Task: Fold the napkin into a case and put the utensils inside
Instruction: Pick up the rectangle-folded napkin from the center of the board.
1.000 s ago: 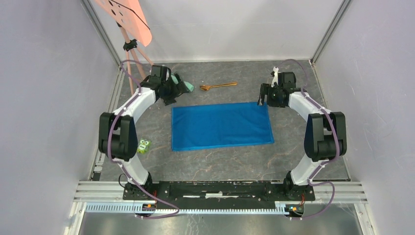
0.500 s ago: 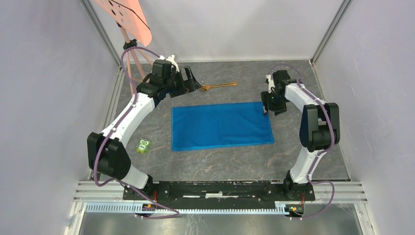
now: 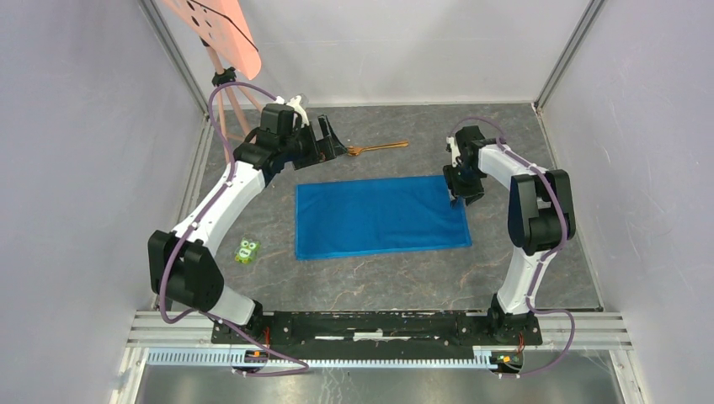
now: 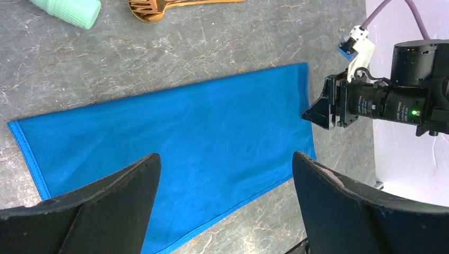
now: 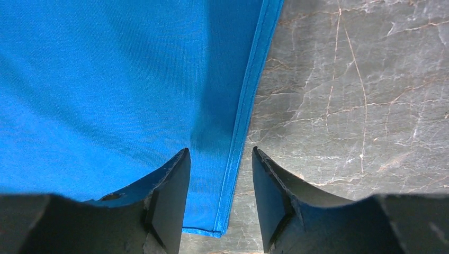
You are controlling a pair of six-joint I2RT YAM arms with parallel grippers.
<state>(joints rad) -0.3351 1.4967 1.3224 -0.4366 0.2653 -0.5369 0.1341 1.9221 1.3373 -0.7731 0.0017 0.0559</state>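
The right claw (image 5: 219, 152) has sunk astride the napkin (image 3: 379, 217) hem, narrowing but unclenched; left claw (image 4: 226, 157) gapes released.

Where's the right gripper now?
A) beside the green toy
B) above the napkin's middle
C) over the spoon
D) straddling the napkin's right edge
D: the right wrist view shows the right gripper astride the edge of the napkin, with bare table on one side.

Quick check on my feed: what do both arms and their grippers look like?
The left arm and right arm have white shells between black joints, each trailed by a purple cable. Their fingers are black, tapered wedges. A green light glows on the right wrist.
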